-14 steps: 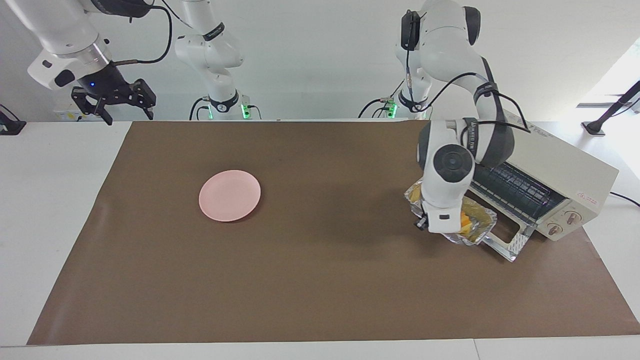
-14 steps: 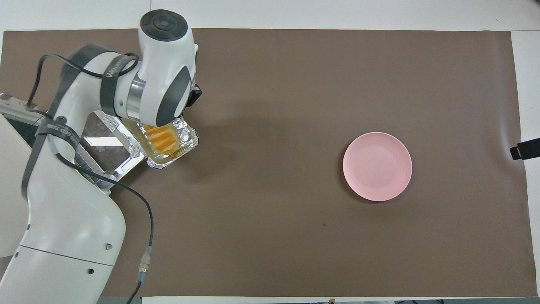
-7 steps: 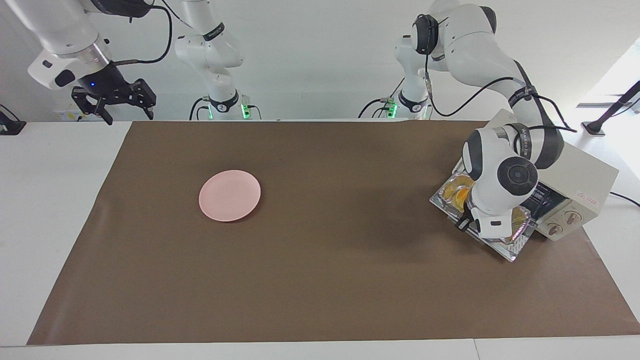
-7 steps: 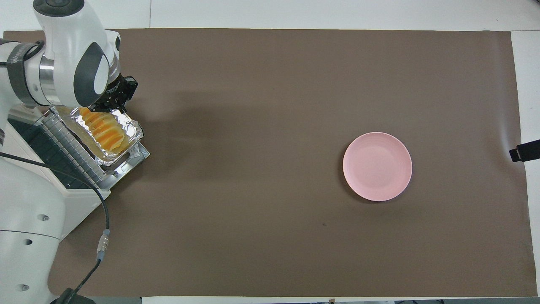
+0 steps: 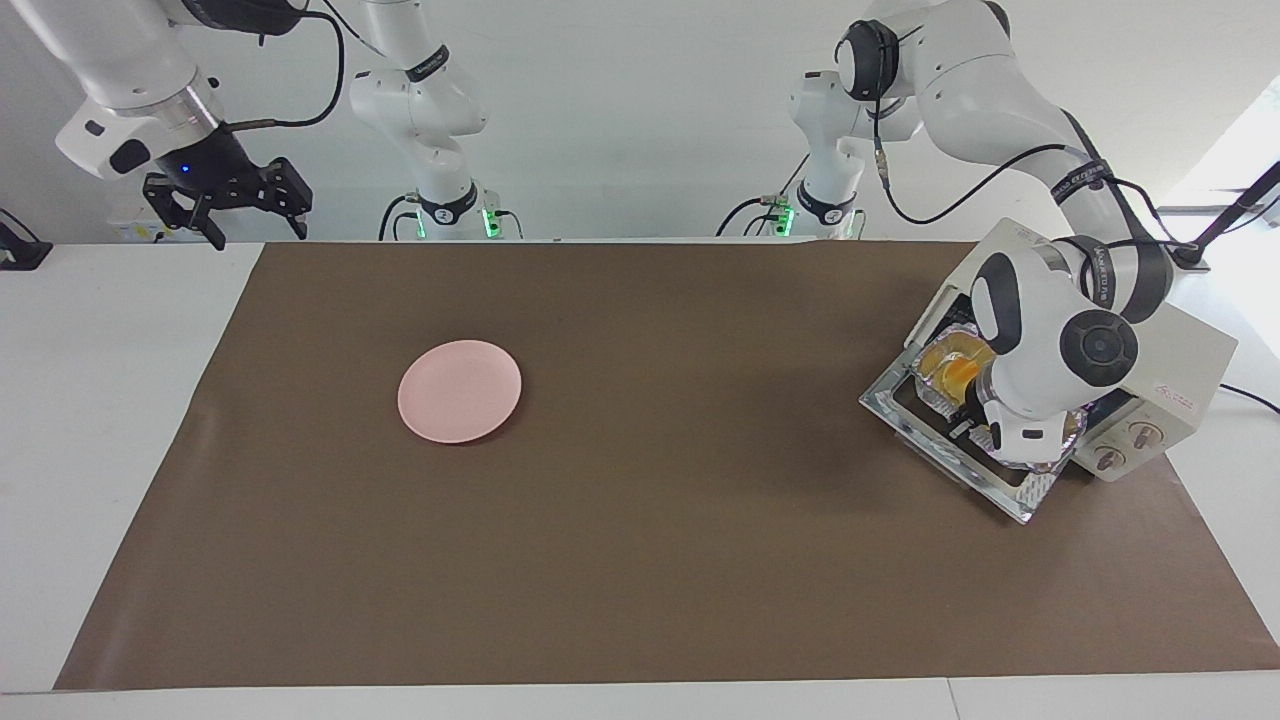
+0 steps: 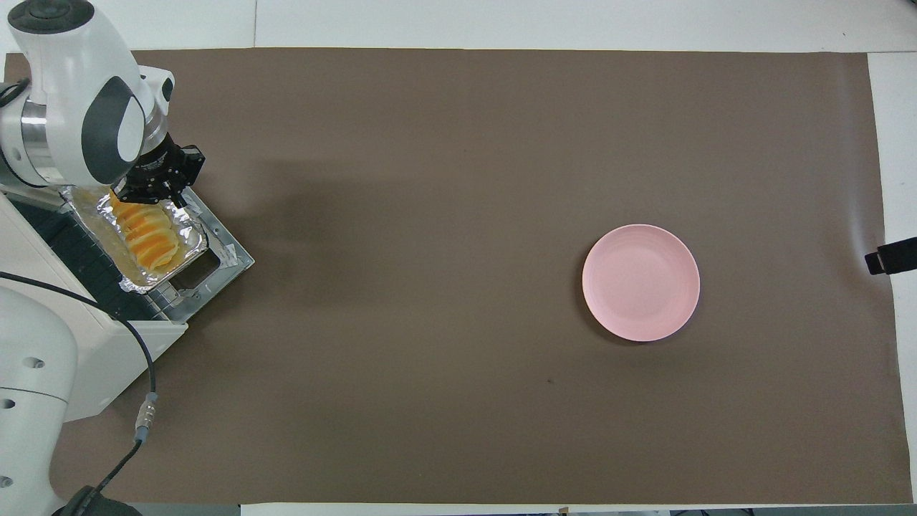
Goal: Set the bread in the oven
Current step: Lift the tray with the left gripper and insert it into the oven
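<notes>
**Overhead view: left gripper at foil tray, tray half onto the oven rack**

Overhead view, left gripper: black fingers point down at the long side of the foil tray that lies farther from the robots. They appear pinched on the tray's rim, holding it. In the facing view the left gripper is mostly hidden under the arm's white wrist, so contact is read from above only.

Directly below and robot-ward of the gripper: the bread, a ridged golden-orange loaf, lies lengthwise inside the tray. It is not touched by the fingers.

Under the tray: the oven with its glass door dropped flat toward the table's middle. The tray straddles the mouth, partly over the wire rack, partly over the door. Judgement: insertion is under way, not finished.

Handling, judged: the loaf looks soft and light, and would dent if pinched. Thin foil is flimsy and crumples, so the rim is the sensible hold, with the tray slid along the rack instead of lifted high. Risk: foil snagging on the rack wires, or the rim folding under push.

Well away from the left gripper, toward the right arm's end: a pink plate on the brown mat.

Right gripper: waits raised over the table's edge beside the mat, fingers spread, empty.
</notes>
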